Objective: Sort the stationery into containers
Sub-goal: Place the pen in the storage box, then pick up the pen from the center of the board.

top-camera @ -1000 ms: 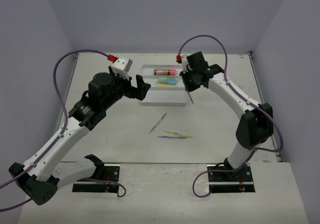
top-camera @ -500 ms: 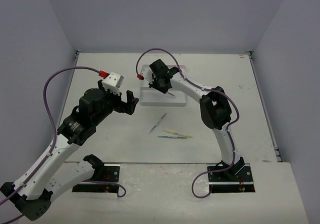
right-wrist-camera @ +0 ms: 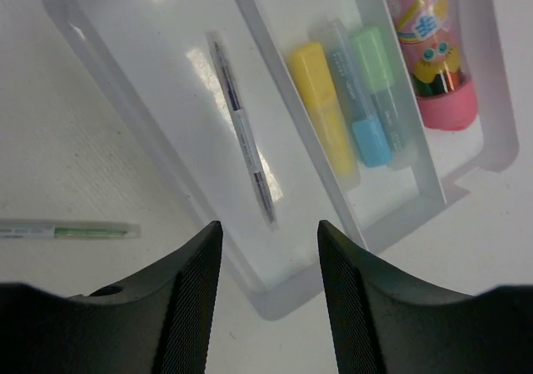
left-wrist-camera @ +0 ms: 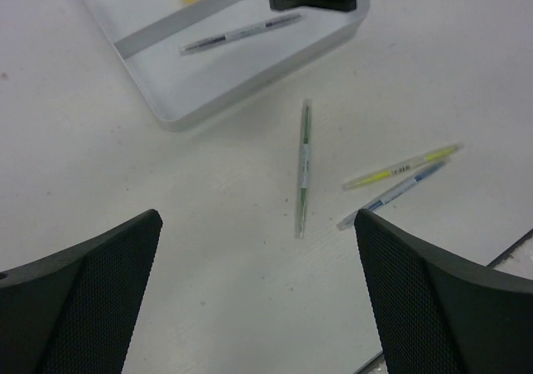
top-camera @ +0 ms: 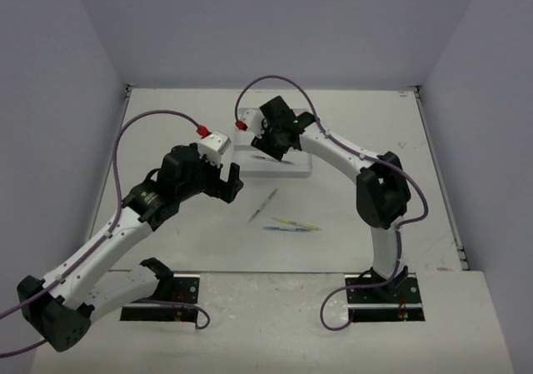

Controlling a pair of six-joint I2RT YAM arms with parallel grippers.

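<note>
The white tray [right-wrist-camera: 275, 292] has three long compartments. A thin dark pen [right-wrist-camera: 243, 137] lies loose in its wide compartment. The middle one holds a yellow [right-wrist-camera: 321, 107], a light-blue [right-wrist-camera: 358, 99] and a mint-green highlighter [right-wrist-camera: 383, 91]. A pink tube [right-wrist-camera: 437, 57] fills the far one. My right gripper [right-wrist-camera: 268, 228] hangs open just above the tray's near corner, holding nothing. On the table lie a green pen [left-wrist-camera: 305, 167], a yellow pen [left-wrist-camera: 402, 166] and a blue pen [left-wrist-camera: 391, 195]. My left gripper [left-wrist-camera: 256, 217] stands wide open above the table, short of the green pen.
In the top view the right arm [top-camera: 333, 145] reaches across and covers most of the tray [top-camera: 298, 171]. The left gripper [top-camera: 233, 182] hovers left of the loose pens [top-camera: 263, 205]. Grey walls close in the table on three sides.
The right gripper has opened and the dark pen it carried now lies in the tray. The left arm has moved nearer, toward the loose pens.
</note>
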